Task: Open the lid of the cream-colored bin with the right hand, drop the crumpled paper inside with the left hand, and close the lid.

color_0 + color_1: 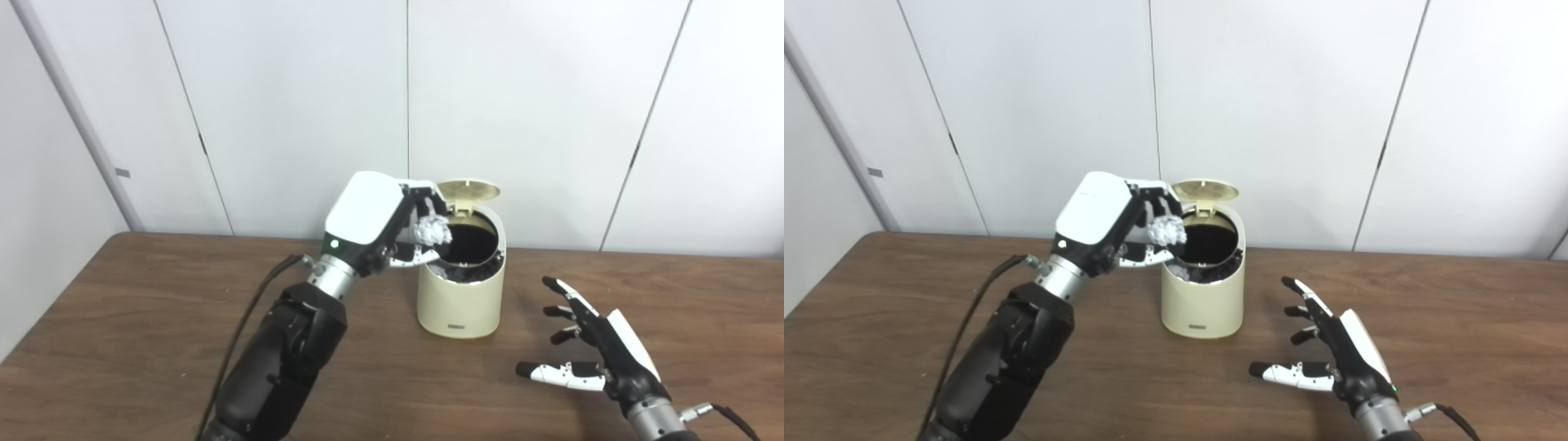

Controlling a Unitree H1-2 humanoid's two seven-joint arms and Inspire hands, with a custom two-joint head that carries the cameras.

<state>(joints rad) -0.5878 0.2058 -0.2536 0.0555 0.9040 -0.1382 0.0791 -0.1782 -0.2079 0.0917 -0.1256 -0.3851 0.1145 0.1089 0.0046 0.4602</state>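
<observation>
While the cream-colored bin [460, 294] stands near the middle of the brown wooden table [122, 318], its round lid [469, 190] is tipped up at the back, hinged open and standing nearly on edge against the white panelled wall [294, 92] behind. The dark opening faces up and forward, with a dark liner bunched along its front rim. The left hand [392, 223] is raised at the bin's upper left edge, its fingers [429, 191] curled over and its thumb beneath, clamped on the crumpled paper [432, 230], which sits just at the rim, partly over the opening. The hand's white back hides how far the fingers wrap round the paper. A black cable [245, 331] runs along the left forearm down to the picture's bottom edge. The right hand [1335, 349] rests low over the table to the right of the bin, well apart from it, fingers spread and thumb stretched sideways, holding nothing. Nothing stands between the paper and the opening.
</observation>
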